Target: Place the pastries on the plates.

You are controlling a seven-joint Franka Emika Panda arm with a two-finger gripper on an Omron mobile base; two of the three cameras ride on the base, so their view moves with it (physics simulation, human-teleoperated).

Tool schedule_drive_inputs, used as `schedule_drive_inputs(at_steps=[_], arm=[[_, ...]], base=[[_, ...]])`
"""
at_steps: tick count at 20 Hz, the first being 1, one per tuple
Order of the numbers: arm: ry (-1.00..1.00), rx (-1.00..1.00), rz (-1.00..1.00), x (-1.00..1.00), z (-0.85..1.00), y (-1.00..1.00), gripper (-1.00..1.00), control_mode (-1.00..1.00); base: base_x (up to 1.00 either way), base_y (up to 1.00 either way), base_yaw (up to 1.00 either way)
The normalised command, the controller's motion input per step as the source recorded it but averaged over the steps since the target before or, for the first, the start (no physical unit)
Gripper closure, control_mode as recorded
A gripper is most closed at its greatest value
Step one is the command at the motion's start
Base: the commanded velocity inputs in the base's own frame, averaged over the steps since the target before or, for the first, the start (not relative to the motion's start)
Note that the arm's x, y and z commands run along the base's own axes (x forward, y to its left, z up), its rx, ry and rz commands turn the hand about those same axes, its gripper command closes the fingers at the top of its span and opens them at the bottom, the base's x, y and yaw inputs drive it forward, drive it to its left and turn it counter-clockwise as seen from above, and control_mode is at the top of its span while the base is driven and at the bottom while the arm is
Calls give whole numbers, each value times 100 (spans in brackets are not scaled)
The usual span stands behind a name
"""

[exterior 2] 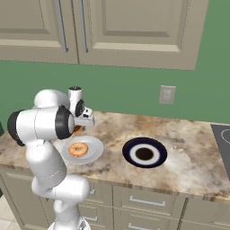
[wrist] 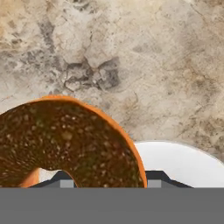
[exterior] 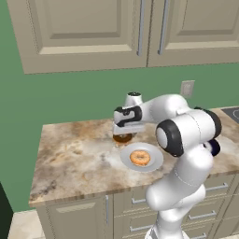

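My gripper (exterior: 124,134) is shut on the chocolate-iced pastry (exterior: 123,138) and holds it just above the counter, behind the far left rim of the light grey-white plate (exterior: 152,162). The orange-glazed pastry (exterior: 140,158) lies in the middle of that plate. In the hand view the dark pastry (wrist: 65,140) is large between the fingertips (wrist: 66,180), with the white plate's rim (wrist: 183,164) to the right of it. In the right base view the navy plate (exterior 2: 155,158) lies bare to the right of the white plate (exterior 2: 94,146), and my arm partly hides the held pastry (exterior 2: 77,130).
The marble counter (exterior: 70,158) ends on the left at an open edge and has drawers below. A wall outlet (exterior 2: 166,95) is behind it, cabinets hang overhead, and a stovetop corner (exterior 2: 222,134) is at the far right.
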Motion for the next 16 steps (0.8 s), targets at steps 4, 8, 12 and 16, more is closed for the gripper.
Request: schedule_drive_inputs(at_steps=[4, 8, 12, 16], arm=[[0, 0, -13, 0, 14, -100, 100, -100], [5, 0, -14, 0, 0, -100, 100, -100], [1, 4, -16, -6, 0, -100, 100, -100], [0, 3, -19, -31, 0, -100, 100, -100]], base=[[0, 0, 0], [0, 0, 0], [0, 0, 0], [0, 0, 0]])
